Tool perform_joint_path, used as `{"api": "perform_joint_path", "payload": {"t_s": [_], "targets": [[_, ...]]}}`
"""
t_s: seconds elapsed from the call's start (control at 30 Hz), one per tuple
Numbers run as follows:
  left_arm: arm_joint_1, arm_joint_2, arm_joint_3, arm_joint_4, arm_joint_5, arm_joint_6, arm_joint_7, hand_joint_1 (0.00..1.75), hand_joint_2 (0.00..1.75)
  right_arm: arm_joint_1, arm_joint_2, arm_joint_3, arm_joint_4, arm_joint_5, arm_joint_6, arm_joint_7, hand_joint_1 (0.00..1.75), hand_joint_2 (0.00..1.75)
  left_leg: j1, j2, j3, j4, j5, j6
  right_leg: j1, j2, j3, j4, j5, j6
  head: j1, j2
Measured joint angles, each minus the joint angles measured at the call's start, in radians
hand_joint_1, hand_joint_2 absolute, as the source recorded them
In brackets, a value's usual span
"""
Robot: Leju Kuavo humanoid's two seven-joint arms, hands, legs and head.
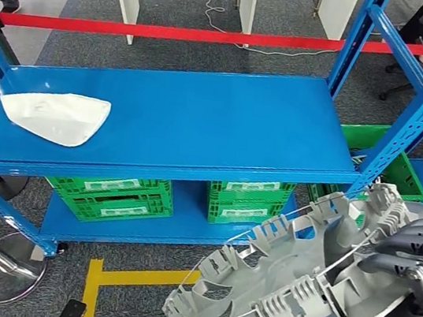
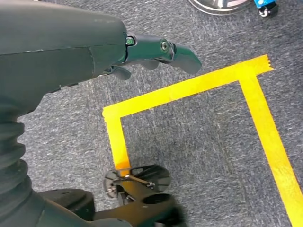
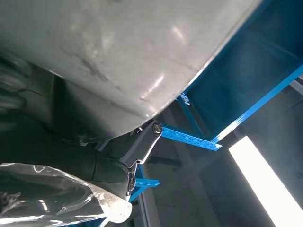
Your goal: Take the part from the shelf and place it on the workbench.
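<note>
Grey ribbed part (image 1: 290, 298), held by right hand (image 1: 422, 262)

No writing can be made out anywhere from here. The green crates (image 1: 111, 198) on the lower level of the blue shelf (image 1: 191, 116), at about six o'clock from its top board, carry pale label strips, but the print on them is too small and blurred to read. The yellow floor tape (image 2: 171, 92) bears no marks.
</note>
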State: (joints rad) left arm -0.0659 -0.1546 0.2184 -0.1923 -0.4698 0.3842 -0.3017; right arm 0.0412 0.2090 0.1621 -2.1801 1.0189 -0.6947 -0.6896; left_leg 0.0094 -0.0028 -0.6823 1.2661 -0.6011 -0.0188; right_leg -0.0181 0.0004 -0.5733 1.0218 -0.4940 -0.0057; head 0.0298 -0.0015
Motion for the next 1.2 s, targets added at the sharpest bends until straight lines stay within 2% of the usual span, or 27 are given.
{"api": "perform_joint_path", "payload": {"t_s": [0.03,0.07,0.1,0.13,0.2,0.23,0.3,0.53,0.6,0.63,0.67,0.7,0.77,0.8,0.93,1.0,1.07,1.1,1.13,1.17,1.2], "targets": [[0.002,0.0,0.0,0.0,0.0,-0.001,0.001,0.0,1.75,0.002,0.0,0.001,0.0,0.0,0.0,0.001,1.75,1.75,0.0,0.0,-0.014,0.034,-0.006,-0.001,0.0,0.0,0.0,0.0,0.0,0.0,0.0,0.0],[0.004,0.001,0.0,0.0,0.0,-0.003,0.003,0.0,1.75,0.005,0.0,0.002,0.0,0.0,0.0,0.002,1.75,1.75,0.0,0.0,-0.012,0.031,0.008,0.0,0.0,0.001,0.001,0.0,0.0,0.0,0.0,0.0],[0.006,0.002,0.001,0.0,0.0,-0.005,0.005,0.0,1.75,0.008,0.0,0.003,0.0,0.0,0.0,0.003,1.75,1.75,0.0,0.0,0.007,-0.009,0.038,0.002,0.0,0.002,0.003,0.0,-0.001,0.0,0.0,0.0],[0.007,0.003,0.001,0.0,-0.001,-0.007,0.008,0.0,1.75,0.011,0.0,0.004,-0.001,0.001,0.0,0.004,1.75,1.75,0.0,0.0,0.039,-0.078,0.076,0.007,0.0,0.003,0.005,0.0,-0.001,0.001,0.0,0.0],[0.006,0.005,0.001,0.0,-0.006,-0.009,0.014,0.0,1.75,0.016,0.0,0.005,-0.002,0.001,0.0,0.006,1.75,1.75,-0.003,0.0,0.096,-0.199,0.119,0.015,0.003,0.004,0.005,0.001,-0.003,0.006,0.0,0.0],[0.007,0.006,0.001,0.0,-0.009,-0.01,0.016,0.0,1.75,0.018,0.0,0.005,-0.003,0.001,0.0,0.007,1.75,1.75,-0.005,0.0,0.11,-0.232,0.125,0.018,0.005,0.004,0.003,0.001,-0.002,0.011,0.001,0.0],[0.007,0.006,0.001,0.0,-0.014,-0.01,0.019,0.0,1.75,0.021,0.0,0.006,-0.003,0.001,0.0,0.007,1.75,1.75,-0.008,0.0,0.111,-0.243,0.121,0.021,0.006,0.005,0.0,0.001,0.0,0.018,0.002,0.0],[0.008,0.006,0.001,0.0,-0.015,-0.01,0.019,0.0,1.75,0.022,0.0,0.006,-0.003,0.0,0.0,0.008,1.75,1.75,-0.008,-0.001,0.11,-0.242,0.12,0.021,0.005,0.004,-0.001,0.0,0.001,0.02,0.002,0.0],[0.01,0.006,0.001,0.0,-0.016,-0.012,0.021,0.0,1.75,0.024,0.0,0.006,-0.004,0.0,0.0,0.008,1.75,1.75,-0.008,-0.001,0.11,-0.245,0.122,0.026,0.005,0.004,0.001,-0.004,0.002,0.025,0.002,0.0],[0.01,0.007,0.001,0.0,-0.017,-0.015,0.023,0.0,1.75,0.025,0.0,0.006,-0.006,0.0,0.0,0.008,1.75,1.75,-0.006,0.0,0.112,-0.25,0.125,0.032,0.005,0.003,-0.003,0.004,-0.006,0.03,0.002,0.0],[0.011,0.006,0.002,0.0,-0.017,-0.019,0.026,0.0,1.75,0.028,0.0,0.006,-0.007,0.0,0.0,0.009,1.75,1.75,-0.004,0.001,0.113,-0.255,0.129,0.04,0.005,0.003,-0.036,0.073,-0.042,0.036,0.004,0.0],[0.01,0.006,0.002,0.0,-0.018,-0.022,0.028,0.0,1.75,0.03,0.0,0.006,-0.007,0.0,0.0,0.01,1.75,1.75,-0.002,0.002,0.114,-0.257,0.13,0.044,0.003,0.002,-0.044,0.09,-0.043,0.04,0.005,0.0],[0.01,0.005,0.002,0.0,-0.018,-0.025,0.03,0.0,1.75,0.035,0.0,0.006,-0.008,0.0,0.0,0.012,1.75,1.75,-0.003,0.002,0.112,-0.251,0.128,0.042,0.001,0.001,-0.037,0.086,-0.042,0.043,0.008,0.0],[0.01,0.005,0.002,0.0,-0.018,-0.025,0.031,0.0,1.75,0.036,0.0,0.006,-0.008,0.0,0.0,0.012,1.75,1.75,-0.005,0.001,0.11,-0.246,0.126,0.036,0.001,0.001,-0.003,0.017,-0.009,0.04,0.007,0.0],[0.01,0.006,0.002,0.0,-0.018,-0.025,0.031,0.0,1.75,0.037,0.0,0.006,-0.008,0.0,0.0,0.012,1.75,1.75,-0.003,0.001,0.105,-0.238,0.121,0.016,0.002,0.002,0.006,0.0,-0.004,0.02,0.005,0.0],[0.009,0.007,0.002,0.0,-0.018,-0.025,0.031,0.0,1.75,0.037,0.0,0.007,-0.008,0.0,0.0,0.012,1.75,1.75,-0.001,0.0,0.079,-0.171,0.074,0.006,-0.002,-0.001,0.008,-0.003,0.0,0.008,0.002,0.0],[0.01,0.007,0.002,0.0,-0.018,-0.029,0.03,0.0,1.75,0.037,0.0,0.007,-0.008,0.002,0.0,0.012,1.75,1.75,0.001,0.001,0.024,-0.038,0.005,-0.001,-0.001,-0.004,0.005,-0.002,0.003,0.001,-0.001,0.0],[0.011,0.007,0.002,0.0,-0.018,-0.032,0.029,0.0,1.75,0.038,0.0,0.007,-0.008,0.004,0.0,0.012,1.75,1.75,0.001,0.001,0.003,0.016,-0.017,-0.003,0.0,-0.005,0.004,-0.002,0.004,0.0,-0.001,0.0],[0.011,0.007,0.002,0.0,-0.018,-0.036,0.026,0.0,1.75,0.038,0.0,0.007,-0.008,0.005,0.0,0.012,1.75,1.75,0.001,0.001,-0.003,0.037,-0.018,-0.003,0.0,-0.004,0.002,-0.001,0.005,-0.001,-0.001,0.0],[0.012,0.007,0.002,0.0,-0.019,-0.041,0.022,0.0,1.75,0.039,0.0,0.008,-0.008,0.006,0.0,0.012,1.75,1.75,0.001,0.001,0.01,0.017,0.001,-0.001,0.0,-0.004,0.002,-0.001,0.005,-0.001,-0.001,0.0],[0.012,0.007,0.002,0.0,-0.02,-0.044,0.019,0.0,1.75,0.039,0.0,0.008,-0.009,0.007,0.0,0.012,1.75,1.75,0.001,0.0,0.04,-0.038,0.034,0.003,0.0,-0.003,0.002,-0.001,0.006,0.0,-0.001,0.0]]}}
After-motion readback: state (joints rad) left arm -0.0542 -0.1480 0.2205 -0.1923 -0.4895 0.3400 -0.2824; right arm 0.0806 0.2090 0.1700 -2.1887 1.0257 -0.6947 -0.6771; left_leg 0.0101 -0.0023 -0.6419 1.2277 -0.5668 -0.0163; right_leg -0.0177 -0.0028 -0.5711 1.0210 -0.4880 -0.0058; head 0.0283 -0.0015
